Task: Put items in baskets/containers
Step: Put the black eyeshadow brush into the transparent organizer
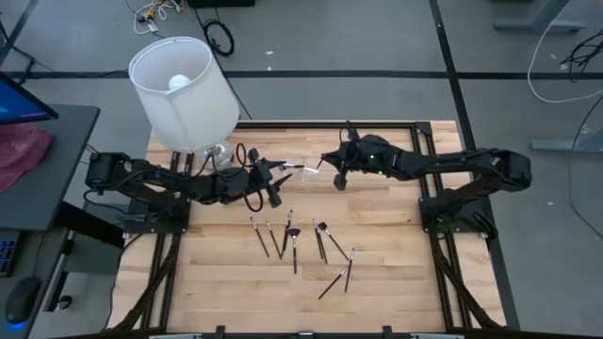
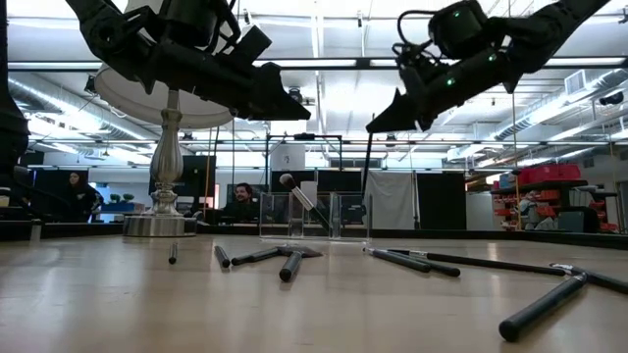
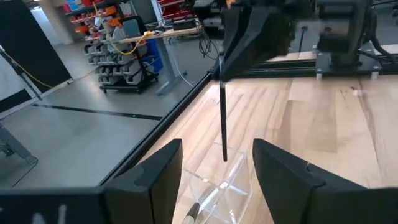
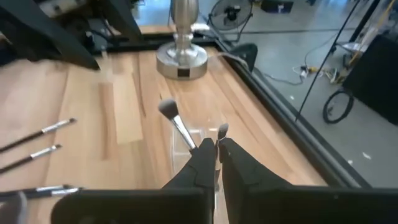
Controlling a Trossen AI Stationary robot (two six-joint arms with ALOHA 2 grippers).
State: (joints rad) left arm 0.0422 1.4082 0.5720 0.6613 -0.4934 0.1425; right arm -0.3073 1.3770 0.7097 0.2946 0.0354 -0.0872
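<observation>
Both arms met over the clear container (image 2: pixel 312 216) at the table's far edge, beside the lamp (image 1: pixel 184 89). The left gripper (image 1: pixel 280 171) hung just short of the container with its jaws partly open and nothing between them. The right gripper (image 2: pixel 385 120) was pinched shut on a brush held upright (image 3: pixel 223 127), handle pointing down toward the container's open top; in the right wrist view only its pale tip (image 4: pixel 222 130) showed above the closed fingers. One brush already leaned inside the container (image 4: pixel 178 126), bristles uppermost. We counted roughly eight loose brushes (image 1: pixel 303 243) lying scattered on the wooden table (image 1: pixel 396 282) nearer the front, well apart from the container.

We judged the brushes light, stiff and thin, with smooth handles liable to roll or twist in a pinch. A hold across the handle near its middle seemed best to us, keeping the soft bristles clear of the fingers. Lying flat on the wood, each handle leaves little room beneath it for the fingertips. The container looked light enough to slide or tip if a descending handle caught its rim.
</observation>
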